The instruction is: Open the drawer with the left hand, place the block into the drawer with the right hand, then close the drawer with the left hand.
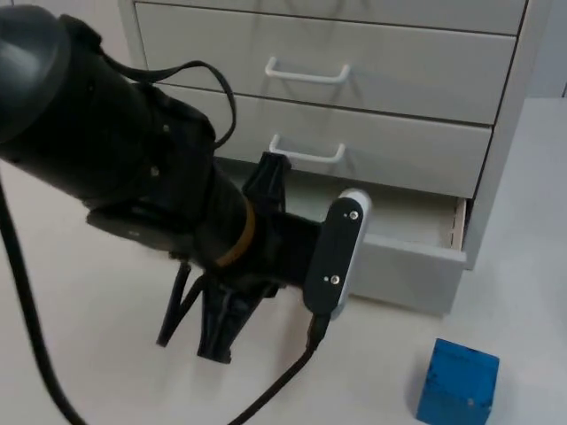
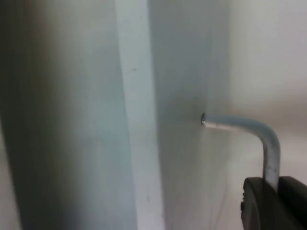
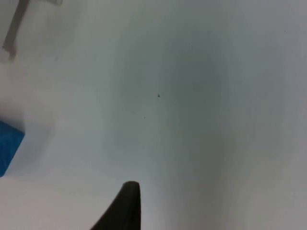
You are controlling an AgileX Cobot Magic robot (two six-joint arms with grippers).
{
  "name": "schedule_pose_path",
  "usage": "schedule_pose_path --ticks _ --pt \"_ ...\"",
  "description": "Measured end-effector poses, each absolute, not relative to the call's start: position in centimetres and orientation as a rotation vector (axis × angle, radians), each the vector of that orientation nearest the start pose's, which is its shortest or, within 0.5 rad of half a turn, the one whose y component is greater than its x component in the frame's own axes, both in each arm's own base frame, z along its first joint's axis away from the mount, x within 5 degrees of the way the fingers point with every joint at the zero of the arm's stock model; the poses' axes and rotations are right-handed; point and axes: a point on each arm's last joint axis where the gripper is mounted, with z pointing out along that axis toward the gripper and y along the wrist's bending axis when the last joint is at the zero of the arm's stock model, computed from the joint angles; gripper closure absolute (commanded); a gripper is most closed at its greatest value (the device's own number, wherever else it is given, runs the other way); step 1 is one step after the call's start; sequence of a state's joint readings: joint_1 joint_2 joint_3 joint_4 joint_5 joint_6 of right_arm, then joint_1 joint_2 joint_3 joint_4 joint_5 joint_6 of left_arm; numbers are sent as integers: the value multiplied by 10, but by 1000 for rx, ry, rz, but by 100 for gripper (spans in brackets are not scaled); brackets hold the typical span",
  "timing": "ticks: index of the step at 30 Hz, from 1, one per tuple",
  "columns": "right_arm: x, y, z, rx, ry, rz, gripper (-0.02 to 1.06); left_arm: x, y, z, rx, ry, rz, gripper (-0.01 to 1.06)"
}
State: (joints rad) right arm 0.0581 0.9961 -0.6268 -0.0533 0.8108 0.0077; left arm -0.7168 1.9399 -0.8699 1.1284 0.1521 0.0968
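White-grey laminate drawer fronts fill my top view: a pale grey chest of drawers [image 1: 496,142] stands at the far side of the white table top [image 1: 80,292], and its lowest drawer [image 1: 403,266] is pulled partly out, a strip of its inside showing behind the front panel. My left arm reaches across in front of it. In the left wrist view the left gripper [image 2: 274,203] is pinching the bent white metal handle [image 2: 261,139] of that drawer, the bar passing down between the two black fingertips (as far as I can judge, they are pressed onto it).

The blue cube-shaped block [image 1: 458,383] sits on the table near the drawer's right corner, apart from it and untouched; its edge also shows in the right wrist view [image 3: 8,146]. The right gripper [image 3: 125,206] waits above bare table near the block, and its fingers are spread.

I judge the opening step only partway done. The gap looks too narrow for the block, so a drop now could catch on the front panel. If I pull off-axis, the thin handle may slip from the fingertips or the drawer may bind. The left arm also crowds the approach, so the right arm could collide with it.
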Motion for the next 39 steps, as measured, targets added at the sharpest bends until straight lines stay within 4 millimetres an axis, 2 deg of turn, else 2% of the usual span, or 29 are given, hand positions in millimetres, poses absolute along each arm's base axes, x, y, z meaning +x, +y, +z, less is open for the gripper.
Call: schedule_pose_path --ticks 5,15,23,25,27,28,31,32,34,39 --pt "168 6 252 -103 2660 -42 -1 255 -207 93 -2903 -2066 -434 105" --pt "168 6 252 -103 2660 -42 -1 245 -210 90 -2889 -2064 -406 105" --pt "168 6 252 -103 2660 -42 -1 244 -209 90 -2884 -2073 -397 105" --pt "168 6 252 -103 2660 -42 -1 244 -209 90 -2882 -2075 -396 95" --pt "168 6 252 -103 2660 -42 -1 244 -209 90 -2879 -2079 -395 73" --pt "168 6 252 -103 2660 -42 -1 243 -209 89 -2878 -2076 -391 73" --pt "168 6 252 -103 2660 -42 -1 241 -207 88 -2866 -2080 -383 45" --pt "168 6 252 -103 2660 -42 -1 240 -207 87 -2864 -2076 -379 45" --pt "168 6 252 -103 2660 -42 -1 237 -205 82 -2841 -2065 -379 37" --pt "168 6 252 -103 2658 -42 -1 236 -203 81 -2826 -2064 -387 37"
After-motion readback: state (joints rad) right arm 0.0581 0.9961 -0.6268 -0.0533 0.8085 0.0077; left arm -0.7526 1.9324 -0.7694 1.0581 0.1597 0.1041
